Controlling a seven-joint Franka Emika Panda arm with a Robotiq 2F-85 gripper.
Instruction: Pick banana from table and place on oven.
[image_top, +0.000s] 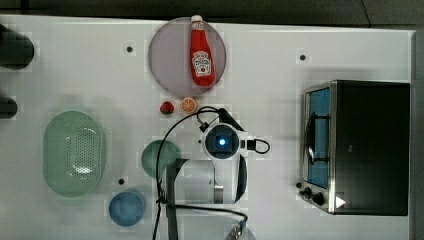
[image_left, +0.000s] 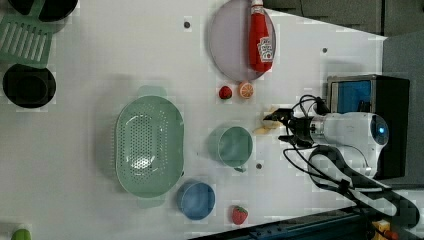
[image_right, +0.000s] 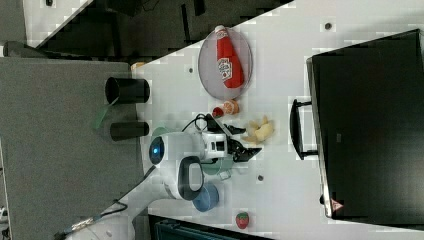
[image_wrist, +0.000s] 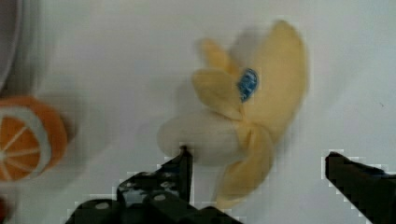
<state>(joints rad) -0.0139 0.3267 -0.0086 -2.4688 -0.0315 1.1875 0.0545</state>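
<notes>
Pale yellow banana (image_wrist: 243, 116) lying on the white table (image_top: 75, 75), just ahead of my wide-open, empty gripper (image_wrist: 259, 163), one finger (image_wrist: 180, 170) at its peeled end, its long axis slanting across the gap, oven (image_right: 370, 125) well apart.

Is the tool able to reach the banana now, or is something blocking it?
Probably yes. The tool is open just above the banana, which lies free on the table; the orange slice sits apart.
</notes>
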